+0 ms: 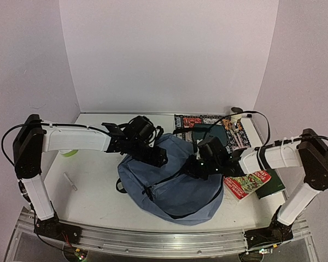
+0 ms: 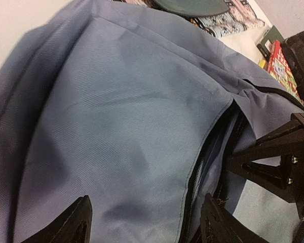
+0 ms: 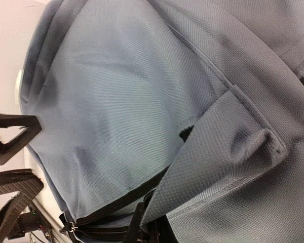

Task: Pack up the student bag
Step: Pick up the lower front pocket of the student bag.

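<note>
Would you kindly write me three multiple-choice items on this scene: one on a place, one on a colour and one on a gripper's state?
1. Relative to the student bag, the red-covered book lies:
A. to its left
B. to its right
C. on top of it

2. The student bag's fabric is:
A. red
B. slate-blue
C. yellow

3. The left gripper is:
A. shut on a pen
B. shut on a strap
C. open over the bag

Answers:
1 B, the top view shows the book by the bag's right edge.
2 B, every view shows slate-blue cloth.
3 C, in its wrist view its jaws stand wide apart above the fabric.
</note>
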Robot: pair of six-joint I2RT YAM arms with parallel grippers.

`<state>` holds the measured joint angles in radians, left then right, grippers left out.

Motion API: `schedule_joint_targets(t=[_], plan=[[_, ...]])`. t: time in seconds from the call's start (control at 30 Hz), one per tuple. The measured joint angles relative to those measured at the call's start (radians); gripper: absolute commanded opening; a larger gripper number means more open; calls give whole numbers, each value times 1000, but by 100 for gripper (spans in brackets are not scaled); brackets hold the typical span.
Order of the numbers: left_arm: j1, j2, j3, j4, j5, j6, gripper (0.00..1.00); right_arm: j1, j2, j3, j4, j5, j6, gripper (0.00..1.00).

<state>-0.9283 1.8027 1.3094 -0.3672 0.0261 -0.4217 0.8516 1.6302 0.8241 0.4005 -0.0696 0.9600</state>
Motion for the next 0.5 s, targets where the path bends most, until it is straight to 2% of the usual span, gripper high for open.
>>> schedule_joint_targets(t=[0.13, 0.3, 0.5], plan=[[-1, 34, 12, -10, 32, 7, 75, 0, -1, -117, 224, -44, -8, 0], [-7, 65, 31, -40, 53, 17, 75, 1, 14, -149, 439, -125, -20, 0], [-26, 111, 64, -70, 25, 34, 76, 0, 43, -154, 554, -152, -21, 0]])
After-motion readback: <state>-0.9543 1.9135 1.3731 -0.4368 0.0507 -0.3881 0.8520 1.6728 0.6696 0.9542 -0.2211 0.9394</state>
